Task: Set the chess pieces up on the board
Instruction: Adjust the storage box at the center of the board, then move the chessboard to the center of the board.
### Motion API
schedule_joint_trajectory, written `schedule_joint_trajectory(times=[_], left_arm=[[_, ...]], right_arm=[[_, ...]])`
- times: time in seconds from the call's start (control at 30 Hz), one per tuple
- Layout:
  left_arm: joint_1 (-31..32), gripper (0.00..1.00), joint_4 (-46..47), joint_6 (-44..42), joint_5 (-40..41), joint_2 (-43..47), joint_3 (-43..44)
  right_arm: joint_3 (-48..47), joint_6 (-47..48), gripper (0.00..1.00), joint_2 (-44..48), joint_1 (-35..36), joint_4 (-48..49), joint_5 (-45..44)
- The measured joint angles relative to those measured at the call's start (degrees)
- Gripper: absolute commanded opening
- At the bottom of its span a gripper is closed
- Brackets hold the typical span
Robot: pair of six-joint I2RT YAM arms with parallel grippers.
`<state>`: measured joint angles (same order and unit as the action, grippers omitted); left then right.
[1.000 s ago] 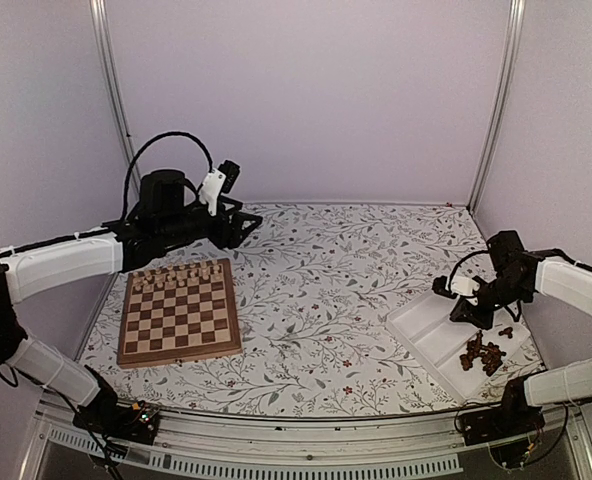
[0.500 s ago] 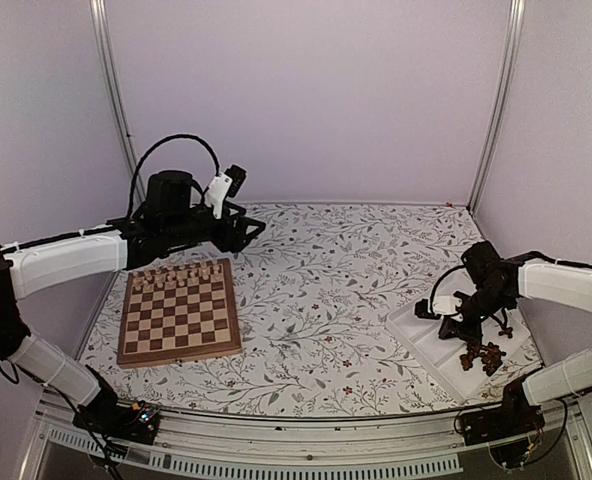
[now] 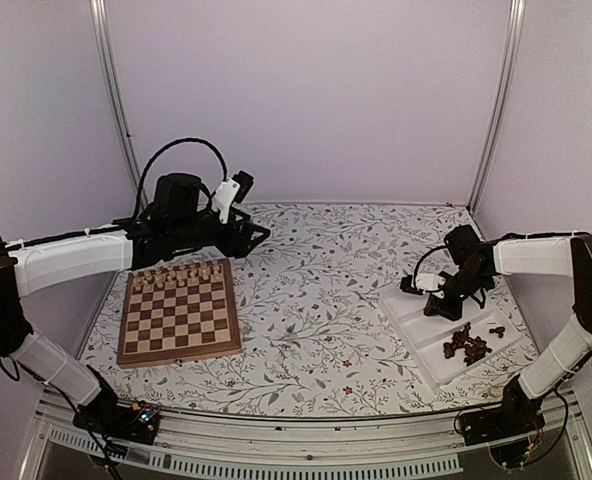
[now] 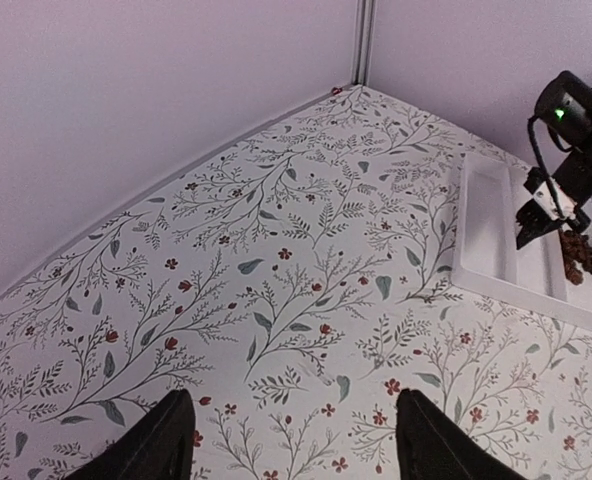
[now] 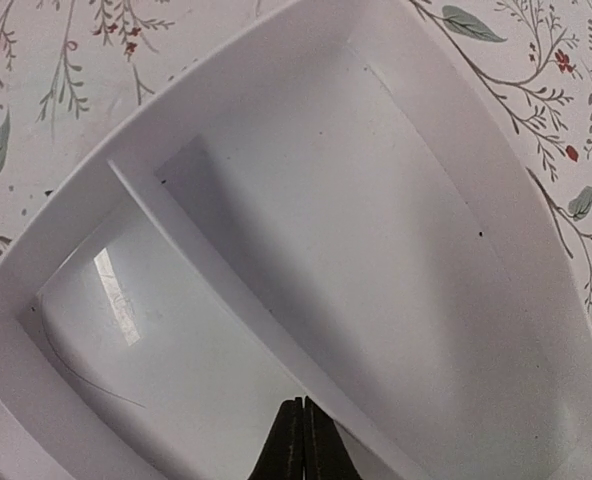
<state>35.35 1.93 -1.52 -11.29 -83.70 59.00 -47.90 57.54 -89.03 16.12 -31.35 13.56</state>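
small dark brown wooden chess pieces (image 3: 466,346) lie heaped in the white ridged tray (image 3: 406,318), well apart from the square wooden chessboard (image 3: 180,312). light, hard, probably slippery: pinch one's waist. right gripper (image 5: 303,440) jaws pressed together, empty; left gripper (image 4: 288,440) jaws wide.

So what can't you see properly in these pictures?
- Dark chess pieces, top view: heaped in the white tray, too small to count or name.
- Pale pieces on the board, top view: too small to tell apart.
- Right gripper, right wrist view: shut, mostly cut off by the bottom edge.
- Left gripper, left wrist view: open, only fingertips show; board outside the frame.
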Motion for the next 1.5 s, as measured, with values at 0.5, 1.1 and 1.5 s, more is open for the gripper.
schedule_joint_trajectory(times=[0.5,1.1,1.5], left_arm=[[-4.4,0.95,-14.4,5.9,28.3,-1.0,5.8],[-40.1,0.99,-28.7,23.2,19.7,15.1,-13.2],[-41.9,0.99,-28.0,25.4,13.9,15.7,-22.9]], right_arm=[[-8.3,-4.9,0.31,-8.4,0.0,4.0,0.8],[-2.8,-7.9,0.40,9.4,0.0,1.9,15.3],[-2.5,-11.3,0.39,8.5,-15.3,3.4,12.9]])
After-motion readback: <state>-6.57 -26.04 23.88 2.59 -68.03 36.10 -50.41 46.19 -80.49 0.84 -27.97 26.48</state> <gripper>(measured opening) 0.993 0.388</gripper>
